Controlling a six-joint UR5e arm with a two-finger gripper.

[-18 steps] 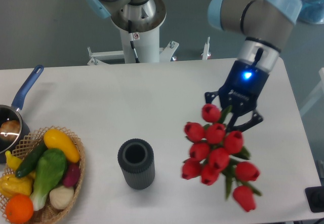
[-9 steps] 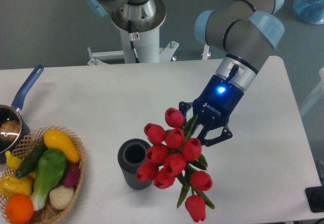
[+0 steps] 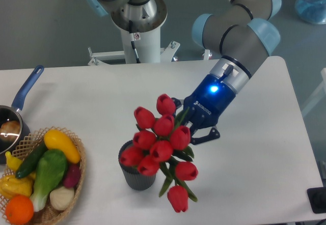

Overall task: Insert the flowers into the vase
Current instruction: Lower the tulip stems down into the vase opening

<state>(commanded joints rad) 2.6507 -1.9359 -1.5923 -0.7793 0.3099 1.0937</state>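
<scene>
The gripper (image 3: 189, 124) is closed around the green stems of the flowers (image 3: 159, 142), holding the bunch in the air with its red buds spread over the mouth of the vase (image 3: 131, 176). The vase stands upright on the white table (image 3: 102, 103), right of the basket (image 3: 76, 176) of vegetables. A blue-handled pot (image 3: 20, 103) sits at the far left edge.

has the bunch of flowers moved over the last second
Yes: the flowers shifted left toward the vase, from well right of it to overlapping its mouth.
</scene>
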